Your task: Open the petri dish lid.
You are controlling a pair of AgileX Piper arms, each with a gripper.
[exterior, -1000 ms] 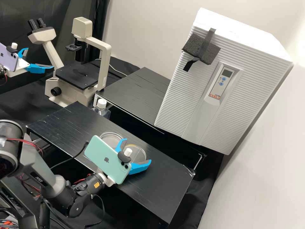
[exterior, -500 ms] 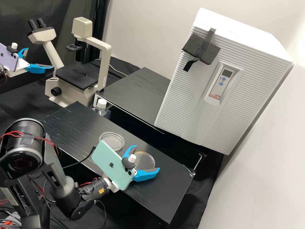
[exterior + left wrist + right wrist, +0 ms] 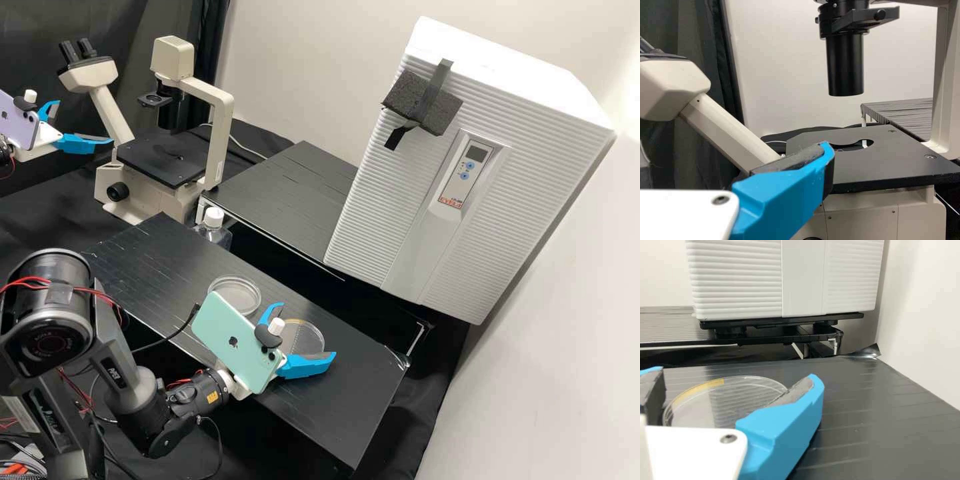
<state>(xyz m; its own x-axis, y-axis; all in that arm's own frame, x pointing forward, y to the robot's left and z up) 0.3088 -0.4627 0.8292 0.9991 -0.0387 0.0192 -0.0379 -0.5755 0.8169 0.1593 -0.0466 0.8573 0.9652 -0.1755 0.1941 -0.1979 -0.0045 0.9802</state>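
Two clear round plastic pieces lie flat on the long black bench [image 3: 360,387], just beside each other. I think the one with a thin yellow strip [image 3: 705,388] on its edge is the clear plastic lid [image 3: 307,339]. The other, nearer the cream microscope [image 3: 219,140], looks like the clear plastic dish [image 3: 237,290] it goes with, but I can't be quite sure.

The right arm's blue-fingered claw [image 3: 309,329] is down low, with the lid between its two blue fingers. They look let go, spread a bit wider than the lid, with one finger on each side. One finger is so close that I can't tell if it touches the rim.

The left arm's blue-fingered claw [image 3: 85,121] is well apart from all this, by the microscope. Its fingers are wide apart with nothing between them.

So the step in hand looks like letting go of the lid after setting it down. If I have the two pieces right, the dish is open and the job is almost done. Next, the right claw should spread enough to be free of the rim, then back straight away from the lid. If it backs off crooked or too soon, a finger could catch the thin rim and drag the lid or tip it up.
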